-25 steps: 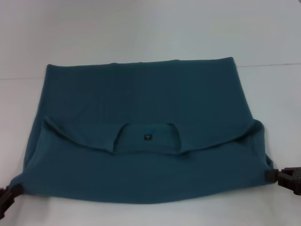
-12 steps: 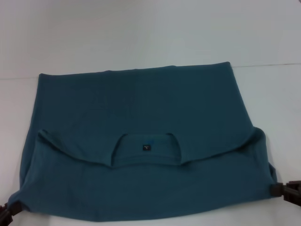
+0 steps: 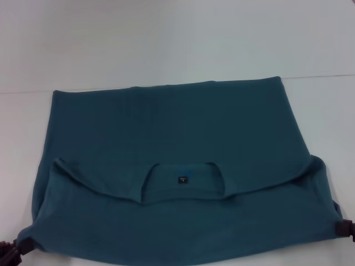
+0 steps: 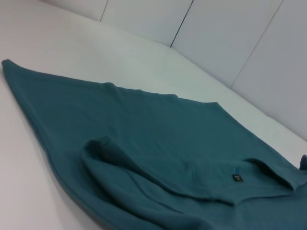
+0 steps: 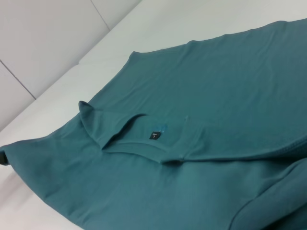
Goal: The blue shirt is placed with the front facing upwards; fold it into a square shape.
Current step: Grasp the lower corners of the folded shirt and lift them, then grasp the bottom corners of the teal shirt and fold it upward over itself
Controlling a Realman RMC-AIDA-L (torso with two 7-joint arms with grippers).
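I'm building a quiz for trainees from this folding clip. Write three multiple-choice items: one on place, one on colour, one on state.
1. Where are the two grippers?
A. At the shirt's near corners
B. Above its middle
C. At the far hem

2. What colour is the neck label?
A. White
B. Black
C. Red

3. How does the shirt lie?
A. Crumpled in a ball
B. Hanging in the air
C. Folded over, collar on top

Key: A, left gripper and right gripper sit at the blue shirt near corners. B, neck label is black. C, the collar layer overlaps the body.
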